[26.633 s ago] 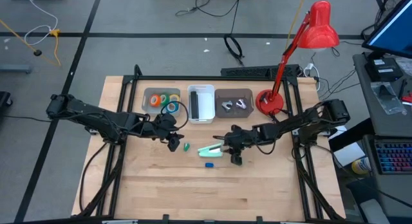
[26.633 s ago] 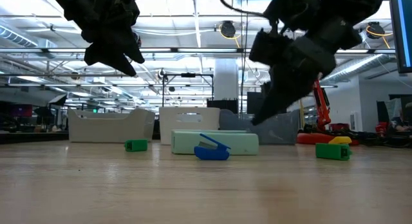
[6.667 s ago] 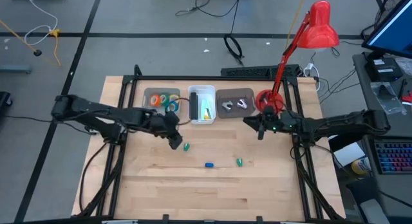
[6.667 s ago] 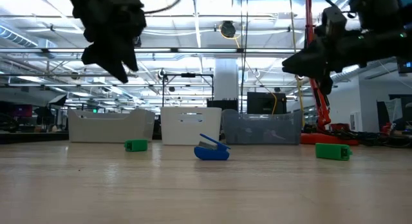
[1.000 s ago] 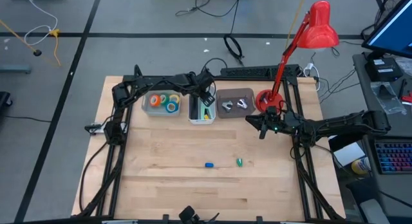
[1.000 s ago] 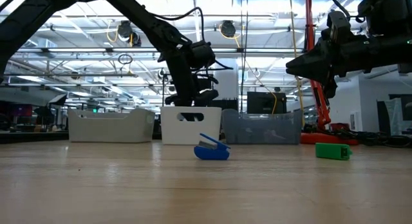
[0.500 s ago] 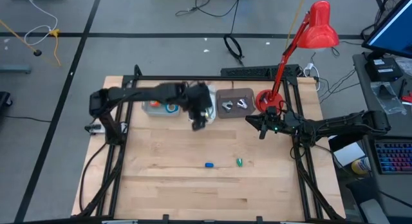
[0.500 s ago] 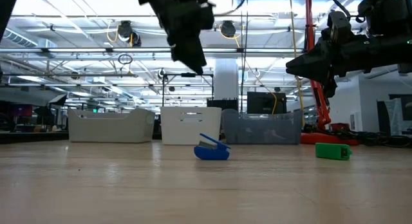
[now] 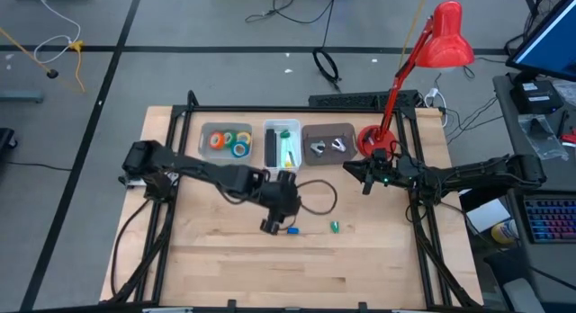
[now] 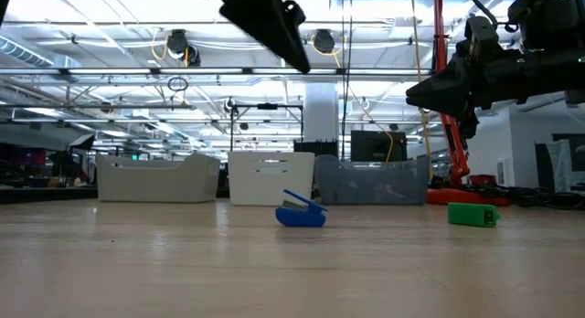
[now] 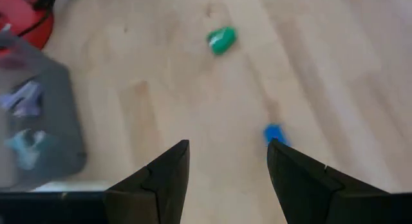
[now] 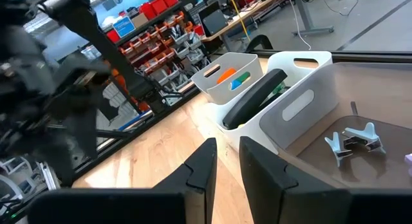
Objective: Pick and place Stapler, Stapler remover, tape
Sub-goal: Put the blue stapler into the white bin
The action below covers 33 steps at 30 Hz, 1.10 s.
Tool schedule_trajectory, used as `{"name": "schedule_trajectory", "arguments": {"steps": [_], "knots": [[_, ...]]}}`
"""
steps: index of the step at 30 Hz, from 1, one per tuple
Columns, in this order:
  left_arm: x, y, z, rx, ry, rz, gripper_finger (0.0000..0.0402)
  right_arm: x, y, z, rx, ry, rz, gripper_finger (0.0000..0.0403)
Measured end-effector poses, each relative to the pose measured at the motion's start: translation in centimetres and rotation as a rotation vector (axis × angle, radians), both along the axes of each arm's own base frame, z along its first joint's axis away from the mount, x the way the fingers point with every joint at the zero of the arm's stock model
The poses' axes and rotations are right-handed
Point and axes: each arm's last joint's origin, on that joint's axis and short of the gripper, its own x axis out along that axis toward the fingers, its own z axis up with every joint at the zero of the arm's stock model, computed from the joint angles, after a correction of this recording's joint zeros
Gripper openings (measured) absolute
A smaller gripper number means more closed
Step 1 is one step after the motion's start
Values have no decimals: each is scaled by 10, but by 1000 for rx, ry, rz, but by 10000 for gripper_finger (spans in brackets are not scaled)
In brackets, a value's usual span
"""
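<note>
Claw fingers apart, my left claw (image 9: 274, 225) hovers just beside the blue mini stapler (image 9: 292, 230) on the tabletop (image 9: 216, 259). I judge it best to centre over it and descend straight. My right claw (image 9: 365, 183) waits narrowly parted, empty, near the lamp (image 9: 378, 142).

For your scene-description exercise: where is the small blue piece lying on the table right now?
In the high view the small blue piece lies on the bare wooden table near its middle, beside the left gripper, with the small green piece to its right.

Two matte black jointed arms with looping black cables and blunt, angular black jaws.
</note>
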Motion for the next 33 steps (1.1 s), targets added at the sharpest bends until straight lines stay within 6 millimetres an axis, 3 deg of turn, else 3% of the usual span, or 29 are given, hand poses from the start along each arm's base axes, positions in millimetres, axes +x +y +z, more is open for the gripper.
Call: {"name": "schedule_trajectory", "arguments": {"steps": [11, 28, 33], "knots": [[19, -34, -47, -116, 62, 92, 209, 0, 0, -4, -1, 37, 3, 59], [38, -28, -103, -279, 212, 113, 209, 0, 0, -4, 0, 40, 4, 59], [41, -29, -105, -294, 200, 126, 209, 0, 0, -4, 0, 40, 4, 59]]}}
